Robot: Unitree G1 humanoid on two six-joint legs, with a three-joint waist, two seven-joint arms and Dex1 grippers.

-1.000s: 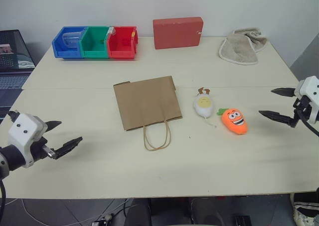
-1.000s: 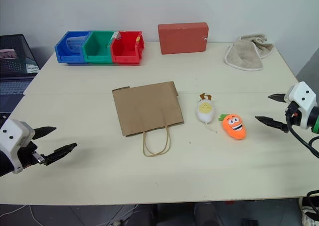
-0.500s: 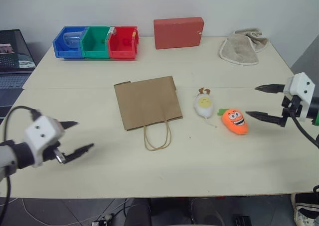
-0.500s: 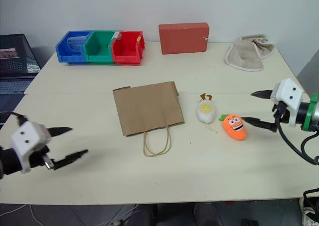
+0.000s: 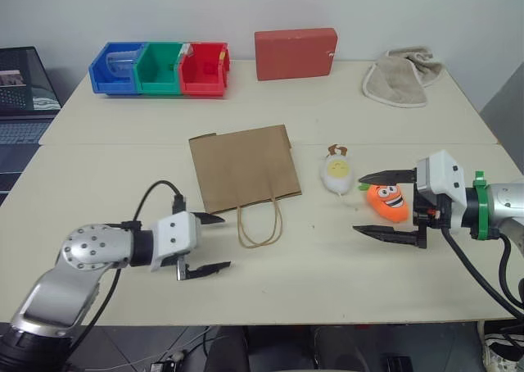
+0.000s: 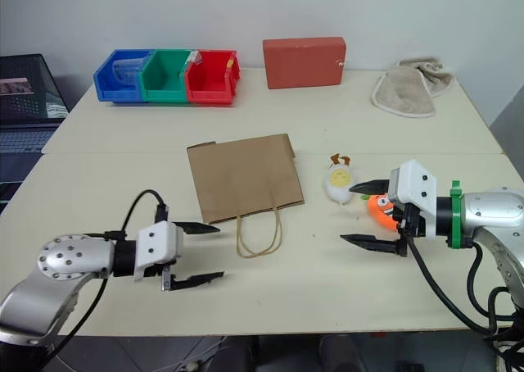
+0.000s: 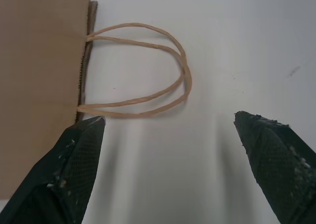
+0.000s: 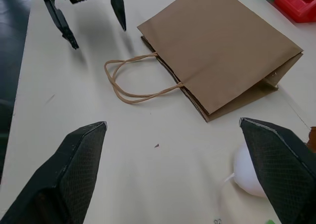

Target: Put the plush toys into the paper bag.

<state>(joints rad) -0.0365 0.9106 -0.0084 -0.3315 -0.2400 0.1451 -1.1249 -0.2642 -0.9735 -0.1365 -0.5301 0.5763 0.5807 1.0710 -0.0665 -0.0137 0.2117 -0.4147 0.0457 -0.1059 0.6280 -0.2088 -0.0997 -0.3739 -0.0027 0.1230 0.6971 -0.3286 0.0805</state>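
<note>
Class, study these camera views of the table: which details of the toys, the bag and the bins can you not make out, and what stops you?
- Carrot toy: right eye view, partly covered by the right gripper.
- Egg toy: right wrist view, face hidden behind a finger.
- Paper bag: lies flat, so its inside is unseen.
- Blue bin: holds something clear, too small to identify.

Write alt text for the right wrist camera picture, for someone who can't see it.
A flat brown paper bag lies on a pale table, its cord handles looped toward the robot's open left claw. The right claw's two black fingers frame the view, spread wide, with part of a white plush toy beside one.
</note>
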